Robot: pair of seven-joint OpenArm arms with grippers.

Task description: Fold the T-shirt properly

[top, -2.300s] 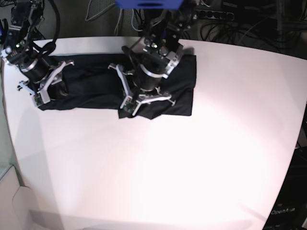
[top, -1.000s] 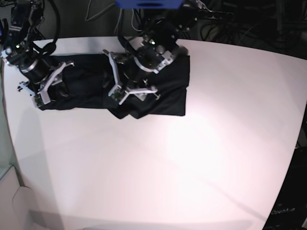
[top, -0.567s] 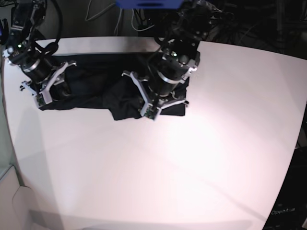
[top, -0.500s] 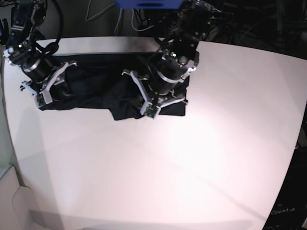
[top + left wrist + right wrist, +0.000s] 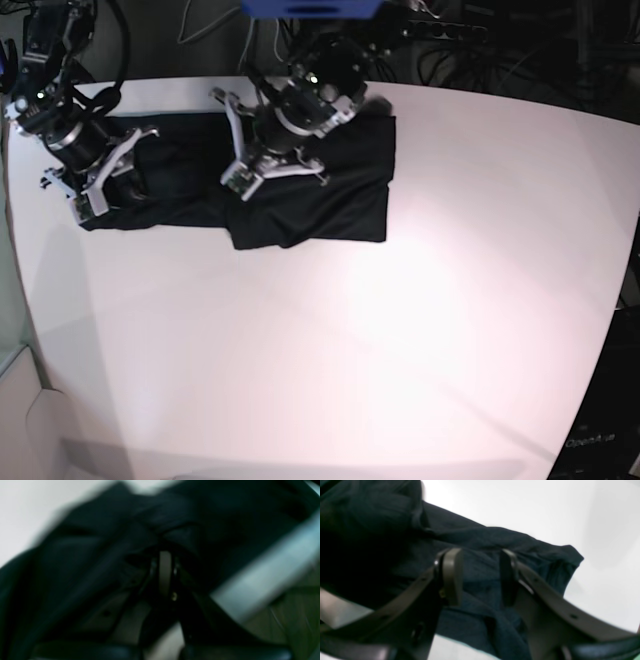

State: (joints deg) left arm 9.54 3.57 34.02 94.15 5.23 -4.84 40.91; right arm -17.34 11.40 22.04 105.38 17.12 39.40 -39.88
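The dark T-shirt (image 5: pixel 345 195) lies in a rumpled band along the far side of the white table (image 5: pixel 350 350). My left gripper (image 5: pixel 262 165) is low over its middle. In the left wrist view that gripper (image 5: pixel 164 555) is shut, and folds of the T-shirt (image 5: pixel 87 555) gather at its tips. My right gripper (image 5: pixel 105 185) sits over the shirt's left end. In the right wrist view it (image 5: pixel 480 577) is open, its two pads apart just above the T-shirt (image 5: pixel 482 542), with nothing pinched between them.
Cables and dark equipment (image 5: pixel 470 40) crowd the space behind the table's far edge. The table's curved left edge (image 5: pixel 20 270) runs close to my right arm. Bare white tabletop stretches in front of the shirt and to its right.
My left arm swung from the shirt's front right edge back up and left over its middle, and its jaws closed. My right arm has stayed in place, still open.
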